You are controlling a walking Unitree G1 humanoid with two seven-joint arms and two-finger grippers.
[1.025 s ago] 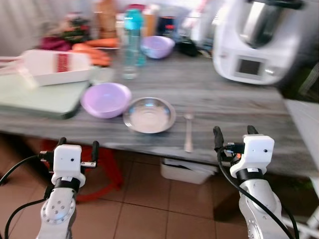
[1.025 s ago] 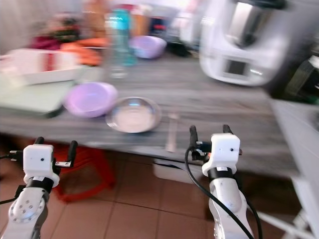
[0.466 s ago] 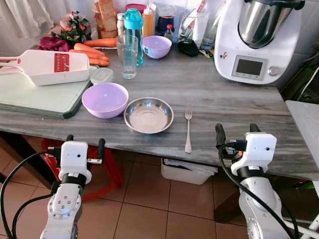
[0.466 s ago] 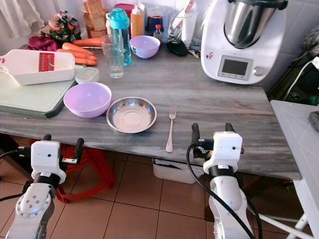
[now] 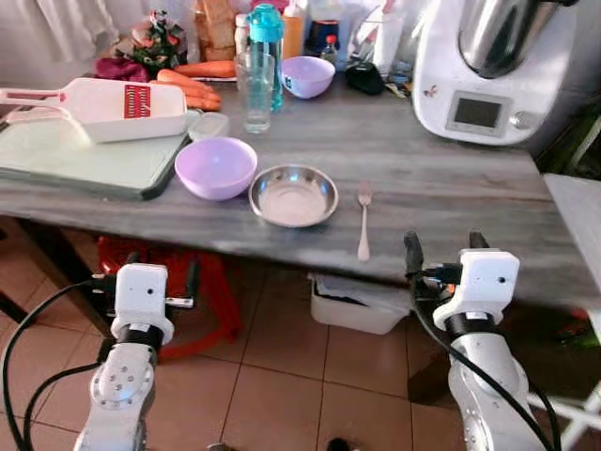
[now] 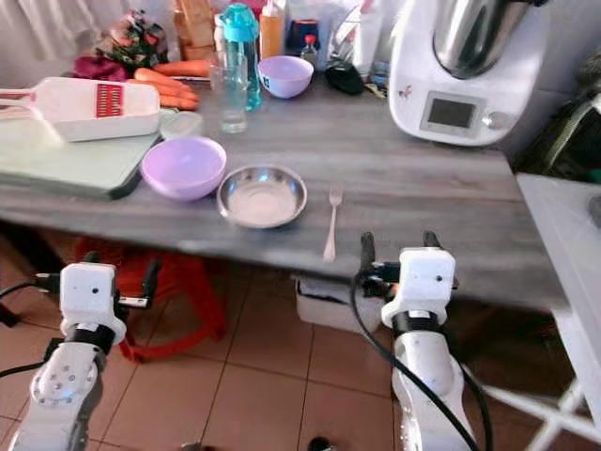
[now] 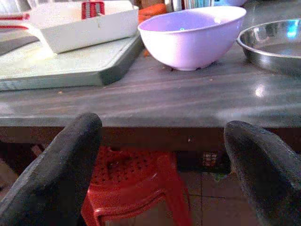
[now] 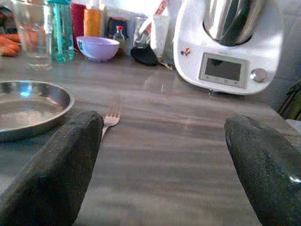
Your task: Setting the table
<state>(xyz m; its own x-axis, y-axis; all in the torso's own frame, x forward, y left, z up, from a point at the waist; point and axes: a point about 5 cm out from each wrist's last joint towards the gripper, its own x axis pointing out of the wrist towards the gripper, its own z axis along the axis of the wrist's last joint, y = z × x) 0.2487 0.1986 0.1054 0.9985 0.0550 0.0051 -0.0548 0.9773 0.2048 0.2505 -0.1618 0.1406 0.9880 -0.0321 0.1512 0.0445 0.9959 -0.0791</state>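
Note:
A steel plate (image 5: 293,194) lies near the front of the grey table (image 5: 441,178), with a purple bowl (image 5: 215,167) to its left and a fork (image 5: 363,221) to its right. A clear glass (image 5: 255,91) stands further back. Both grippers hang in front of the table edge. My left gripper (image 5: 158,274) is open and empty, facing the purple bowl (image 7: 192,37). My right gripper (image 5: 441,249) is open and empty, with the fork (image 8: 111,118) and steel plate (image 8: 29,106) just beyond its fingers.
A white kitchen machine (image 5: 498,66) stands at the back right. A green cutting board (image 5: 84,155) with a white slicer (image 5: 113,103) lies at the left. Carrots, bottles and a second purple bowl (image 5: 308,75) line the back. A red stool (image 5: 160,282) and a white bin (image 5: 362,305) stand under the table.
The camera has pulled back and tilted, so the table sits higher and smaller in the picture. Both grippers stay open at the same height; nothing on the table moved.

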